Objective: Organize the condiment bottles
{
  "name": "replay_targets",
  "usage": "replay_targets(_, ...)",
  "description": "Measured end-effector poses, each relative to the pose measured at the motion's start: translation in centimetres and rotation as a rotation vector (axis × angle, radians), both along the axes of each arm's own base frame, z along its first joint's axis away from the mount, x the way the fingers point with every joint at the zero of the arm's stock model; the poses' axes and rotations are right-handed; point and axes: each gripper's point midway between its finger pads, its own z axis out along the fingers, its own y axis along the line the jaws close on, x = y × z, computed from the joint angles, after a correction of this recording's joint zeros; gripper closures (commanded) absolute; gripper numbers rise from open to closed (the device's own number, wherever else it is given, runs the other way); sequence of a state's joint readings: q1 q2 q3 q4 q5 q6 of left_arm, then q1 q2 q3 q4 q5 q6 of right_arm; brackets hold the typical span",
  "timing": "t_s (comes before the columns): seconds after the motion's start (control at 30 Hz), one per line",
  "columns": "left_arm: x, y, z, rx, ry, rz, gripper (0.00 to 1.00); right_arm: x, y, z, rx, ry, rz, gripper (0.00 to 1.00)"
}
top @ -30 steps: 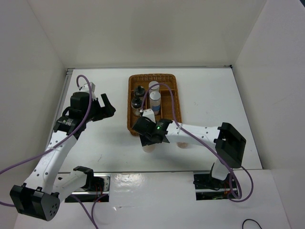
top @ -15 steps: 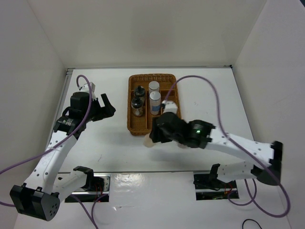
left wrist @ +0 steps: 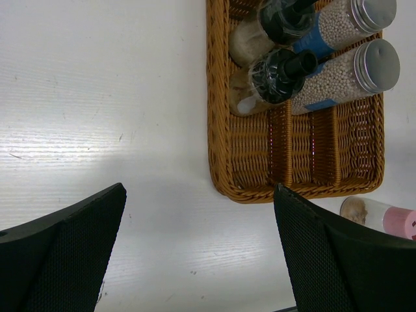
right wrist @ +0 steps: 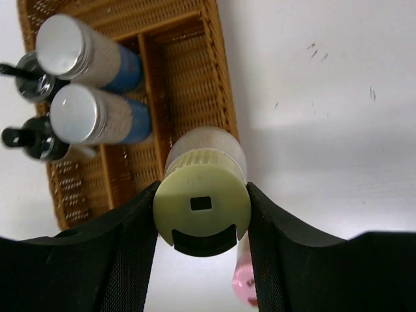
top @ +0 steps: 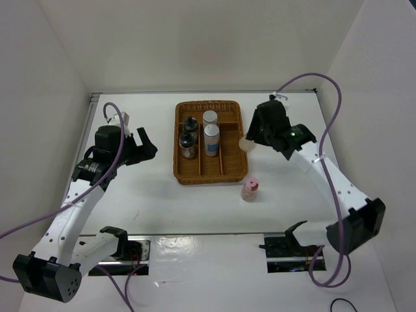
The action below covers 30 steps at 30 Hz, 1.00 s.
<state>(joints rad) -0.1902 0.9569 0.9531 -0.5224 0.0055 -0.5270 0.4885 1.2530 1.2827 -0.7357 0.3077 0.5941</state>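
While the left gripper (top: 144, 146) hangs wide open and empty at centre left, the round pink-capped bottle (top: 249, 190) stands on the white table (top: 156, 201) just below the lower right corner of the woven wicker tray (top: 209, 177). Two dark-capped shakers (top: 188, 138) and two metal-topped cylinders (top: 210, 133) occupy the tray's left and middle compartments. The right gripper (top: 250, 140), clamped on the ribbed yellow-capped bottle (right wrist: 202, 211), has moved from the tray's lower edge to beside its right rim.
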Motion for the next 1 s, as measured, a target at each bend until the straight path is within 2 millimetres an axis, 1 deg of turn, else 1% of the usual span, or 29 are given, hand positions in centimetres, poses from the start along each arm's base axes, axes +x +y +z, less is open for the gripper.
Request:
replay_targets(0.07, 0.0, 0.0, 0.0, 0.0, 0.0, 0.0, 0.0, 1.8, -0.2, -0.9, -0.028, 0.028, -0.009, 0.75)
replay_targets(0.1, 0.0, 0.0, 0.0, 0.0, 0.0, 0.0, 0.0, 2.7, 0.0, -1.0, -0.038, 0.034, -0.006, 0.75)
replay_targets(0.27, 0.0, 0.0, 0.0, 0.0, 0.001, 0.0, 0.0, 8.7, 2.9, -0.8, -0.05, 0.014, 0.029, 0.75)
replay_targets(0.33, 0.0, 0.0, 0.0, 0.0, 0.001, 0.0, 0.0, 10.9, 4.1, -1.2, -0.053, 0.01, 0.048, 0.75)
replay_targets(0.43, 0.0, 0.0, 0.0, 0.0, 0.001, 0.0, 0.0, 13.5, 5.4, -2.4, -0.067, 0.02, 0.063, 0.75)
replay_targets(0.5, 0.0, 0.0, 0.0, 0.0, 0.001, 0.0, 0.0, 14.8, 5.9, -3.6, -0.082, 0.032, 0.064, 0.75)
replay_targets(0.6, 0.0, 0.0, 0.0, 0.0, 0.001, 0.0, 0.0, 15.8, 6.2, -5.8, -0.109, 0.064, 0.062, 0.75)
replay_targets(0.73, 0.0, 0.0, 0.0, 0.001, 0.001, 0.001, 0.0, 16.3, 6.1, -8.5, -0.145, 0.111, 0.059, 0.75)
replay_targets(0.83, 0.0, 0.0, 0.0, 0.0, 0.001, 0.0, 0.0, 16.4, 6.0, -9.8, -0.165, 0.133, 0.055, 0.75)
replay_targets(0.9, 0.0, 0.0, 0.0, 0.0, 0.001, 0.0, 0.0, 16.5, 5.9, -10.1, -0.172, 0.138, 0.053, 0.75)
replay_targets(1.0, 0.0, 0.0, 0.0, 0.0, 0.001, -0.001, 0.0, 16.4, 5.8, -10.6, -0.177, 0.142, 0.05, 0.6)
